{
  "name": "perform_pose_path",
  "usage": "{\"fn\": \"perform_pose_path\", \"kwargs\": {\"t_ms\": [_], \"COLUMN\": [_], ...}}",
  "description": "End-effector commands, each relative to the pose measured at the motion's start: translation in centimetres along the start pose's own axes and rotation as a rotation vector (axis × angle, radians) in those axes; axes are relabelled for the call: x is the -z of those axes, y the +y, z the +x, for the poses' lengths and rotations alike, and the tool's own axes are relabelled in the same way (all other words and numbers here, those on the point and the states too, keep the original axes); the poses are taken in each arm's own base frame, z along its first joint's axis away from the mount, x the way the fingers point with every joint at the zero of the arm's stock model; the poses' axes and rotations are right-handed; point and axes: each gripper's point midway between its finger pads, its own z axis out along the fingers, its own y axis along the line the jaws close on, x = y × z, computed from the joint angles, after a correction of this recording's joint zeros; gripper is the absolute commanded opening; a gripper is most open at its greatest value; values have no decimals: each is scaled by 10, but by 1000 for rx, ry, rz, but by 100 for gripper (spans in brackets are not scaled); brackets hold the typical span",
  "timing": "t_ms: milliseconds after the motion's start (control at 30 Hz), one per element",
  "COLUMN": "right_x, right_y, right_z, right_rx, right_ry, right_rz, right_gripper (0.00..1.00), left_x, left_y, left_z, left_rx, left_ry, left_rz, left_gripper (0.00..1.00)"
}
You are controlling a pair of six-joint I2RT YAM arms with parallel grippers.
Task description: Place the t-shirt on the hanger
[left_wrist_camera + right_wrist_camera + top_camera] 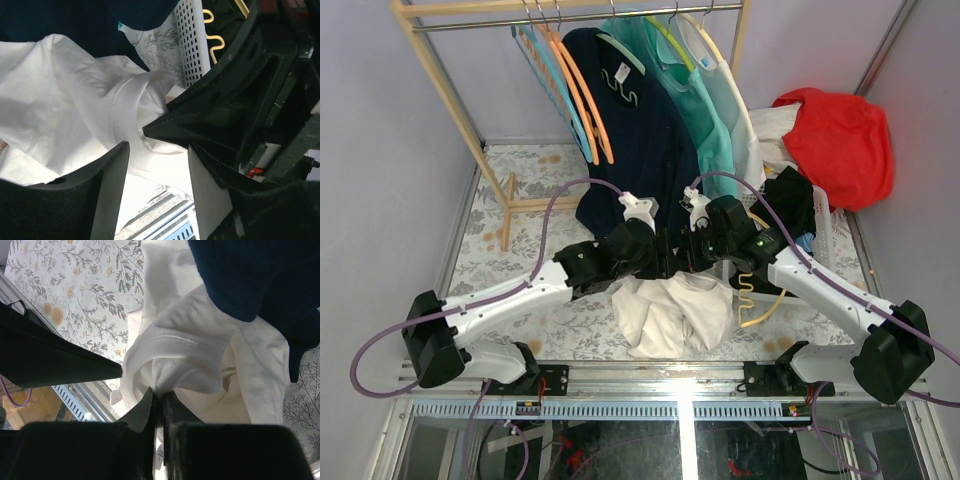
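Here the white t-shirt [670,315] hangs bunched over the near edge of the flowered surface [510,250], pinched at a fold by the clenched right end effector [160,395]. The left end effector [157,150] is released, its pads apart with cloth just beyond them. A white basket [827,235] on the right holds dark clothes [790,200]. Whether the yellow hanger [752,290] lies inside or beside it, I cannot tell.

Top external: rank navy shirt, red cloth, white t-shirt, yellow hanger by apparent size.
1. navy shirt, clearly largest, though it hangs nearer the camera.
2. red cloth and t-shirt look close; the t-shirt is bunched and partly covered, so no firm order.
3. hanger, smallest, mostly hidden.
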Motion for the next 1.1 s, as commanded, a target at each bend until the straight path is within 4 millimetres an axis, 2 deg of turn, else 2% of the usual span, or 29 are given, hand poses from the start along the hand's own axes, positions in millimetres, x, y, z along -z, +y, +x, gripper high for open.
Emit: {"fn": "perform_pose_path", "kwargs": {"t_ms": [0, 133, 333, 500, 633, 700, 767, 867, 1067], "right_x": [2, 7, 14, 18, 20, 23, 25, 29, 44], "right_y": [9, 12, 15, 13, 15, 16, 16, 14, 2], "right_z": [-16, -18, -21, -20, -22, -22, -22, -21, -12], "right_rx": [26, 34, 47, 57, 59, 62, 66, 72, 85], "right_ry": [-66, -81, -96, -102, -112, -118, -119, -122, -122], "right_rz": [-24, -29, -36, -20, -26, -26, -24, -12, 67], "right_gripper": [0, 0, 0, 0, 0, 0, 0, 0, 0], "left_x": [-7, -14, -23, -20, -16, -14, -10, 1, 47], "left_y": [-5, 8, 22, 29, 36, 36, 34, 29, 22], "left_z": [-9, -2, 3, 8, 7, 3, -1, -10, -37], "left_rx": [-8, -54, -94, -114, -123, -127, -129, -127, -106], "left_ry": [-55, -49, -41, -34, -44, -53, -61, -73, -150], "left_rz": [-40, -126, -204, -240, -263, -274, -277, -272, -256], "left_gripper": [50, 47, 37, 29, 18, 8, 1, 0, 0]}}
